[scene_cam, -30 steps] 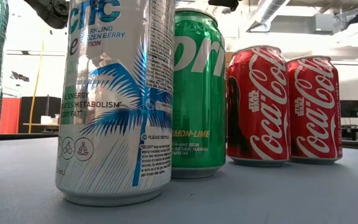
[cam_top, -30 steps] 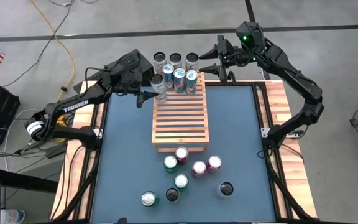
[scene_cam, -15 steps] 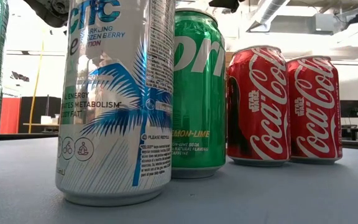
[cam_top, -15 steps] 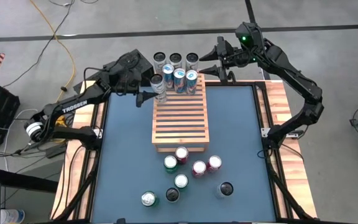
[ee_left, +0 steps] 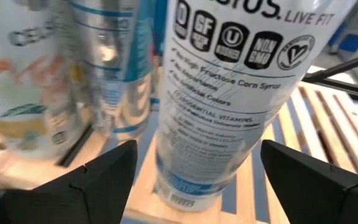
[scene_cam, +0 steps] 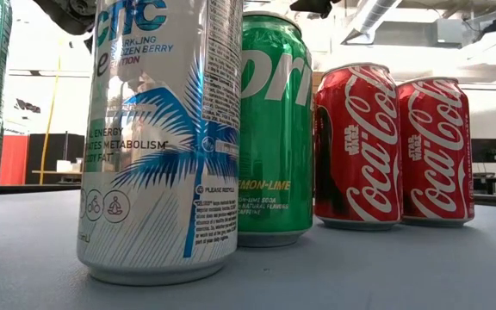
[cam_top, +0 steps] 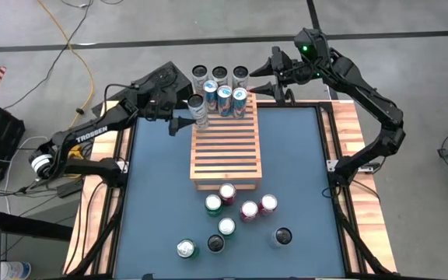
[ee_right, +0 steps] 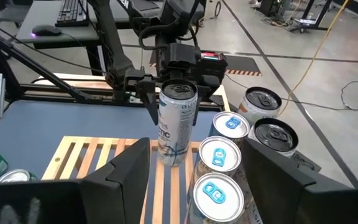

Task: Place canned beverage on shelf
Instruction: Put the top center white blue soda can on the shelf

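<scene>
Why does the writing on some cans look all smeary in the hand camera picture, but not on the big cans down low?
In the left wrist view, the near can reads fairly clearly, while the cans behind it sit farther off and smear out of focus. In the low view, the silver can and the red cans are sharp, with bright window light behind washing out the room.

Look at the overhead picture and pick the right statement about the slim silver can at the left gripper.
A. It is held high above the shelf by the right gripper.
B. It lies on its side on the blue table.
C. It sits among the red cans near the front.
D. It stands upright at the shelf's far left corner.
D: the slim silver can stands upright on the shelf at its far left corner, between the open fingers of the left gripper; the right wrist view shows its base on the slats.
</scene>
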Controlling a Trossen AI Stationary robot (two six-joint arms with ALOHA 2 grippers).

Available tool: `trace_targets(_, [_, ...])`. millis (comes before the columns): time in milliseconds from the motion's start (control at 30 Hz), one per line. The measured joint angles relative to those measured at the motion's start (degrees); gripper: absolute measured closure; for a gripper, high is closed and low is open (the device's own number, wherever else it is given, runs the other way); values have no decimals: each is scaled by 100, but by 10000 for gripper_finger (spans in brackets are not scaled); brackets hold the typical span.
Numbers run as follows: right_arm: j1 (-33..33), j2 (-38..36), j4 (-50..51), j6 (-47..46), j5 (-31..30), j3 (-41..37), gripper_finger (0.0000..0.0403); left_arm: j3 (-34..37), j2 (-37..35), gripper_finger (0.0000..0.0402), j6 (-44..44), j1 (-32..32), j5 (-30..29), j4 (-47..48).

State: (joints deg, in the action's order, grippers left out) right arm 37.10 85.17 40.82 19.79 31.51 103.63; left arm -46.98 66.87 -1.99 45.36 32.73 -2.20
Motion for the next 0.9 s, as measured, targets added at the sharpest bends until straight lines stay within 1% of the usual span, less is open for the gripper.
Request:
trace_targets(100, [0, 0, -2, 15, -29, 0, 156, 0, -192, 74, -90, 2, -256, 255])
trace_targets(167, [0, 0, -4, 24, -271, 0, 156, 0, -374, 74, -221, 2, -499, 499])
trace_targets(233, [-35, 18, -31, 61, -832, 0, 158, 0, -574, 74, -386, 1, -844, 726])
trace_targets(367, [-350, 268, -417, 194, -2314, 2, 176, -2, -918, 74, -460, 2, -1665, 1151])
trace_targets(433, [-531, 422, -743, 323, -2612, -2, 197, -2, -1041, 74, -326, 2, -2007, 1199])
trace_targets(500, [-645, 526, -992, 356, -2591, 35, 230, -4, -1108, 74, -129, 2, -2257, 1233])
trace_targets(600, [-647, 681, -943, 424, -1969, 184, 284, -3, -1156, 74, 106, 2, -2403, 1235])
trace_targets(667, [-677, 804, -784, 505, -1588, 249, 307, -4, -1156, 74, 202, 0, -2402, 1270])
trace_targets(767, [-804, 999, -789, 640, -1528, 317, 315, -4, -1152, 74, 328, 0, -2401, 1438])
trace_targets(833, [-959, 1176, -831, 827, -1510, 471, 304, -4, -1152, 74, 402, 0, -2404, 1553])
trace_targets(900, [-1062, 1354, -772, 870, -1515, 664, 283, -4, -1150, 74, 501, 0, -2402, 1647])
